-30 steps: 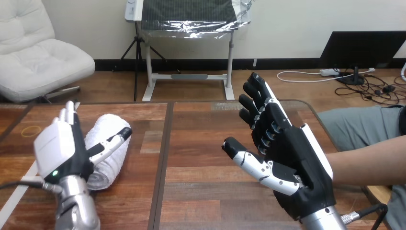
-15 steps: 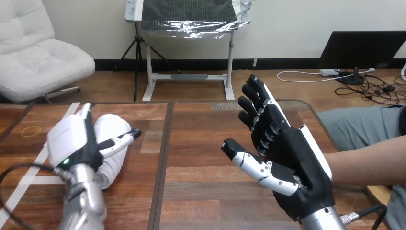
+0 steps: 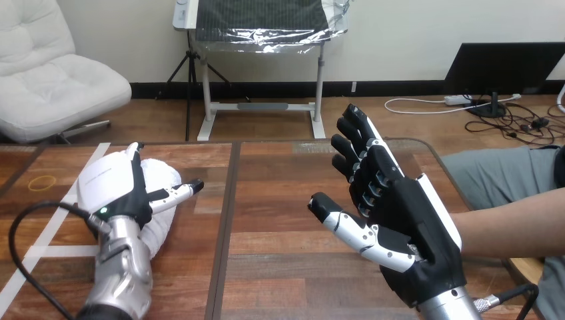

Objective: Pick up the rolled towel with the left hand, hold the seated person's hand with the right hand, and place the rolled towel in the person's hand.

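Note:
The rolled white towel (image 3: 160, 200) lies on the left half of the table, mostly to the right of my left hand (image 3: 113, 190). That hand is at the towel's left side with its back up, its thumb stretched out to the right across the roll; the fingers point away and are hidden behind the hand. My right hand (image 3: 400, 220) is raised at the right of the table, palm toward the left, fingers pointing forward and thumb out, with nothing in it. The person's forearm (image 3: 513, 230) reaches in from the right edge behind my right hand; their hand is hidden by it.
The wooden table (image 3: 286, 200) has a dark seam running down its middle. White tape strips (image 3: 50, 233) cross its left part, and a small ring (image 3: 43, 181) lies near the far left edge. A black cable (image 3: 26, 220) loops beside my left forearm.
My left hand has moved forward and to the right toward the towel, hiding more of it. The right hand and the person's forearm have stayed in place.

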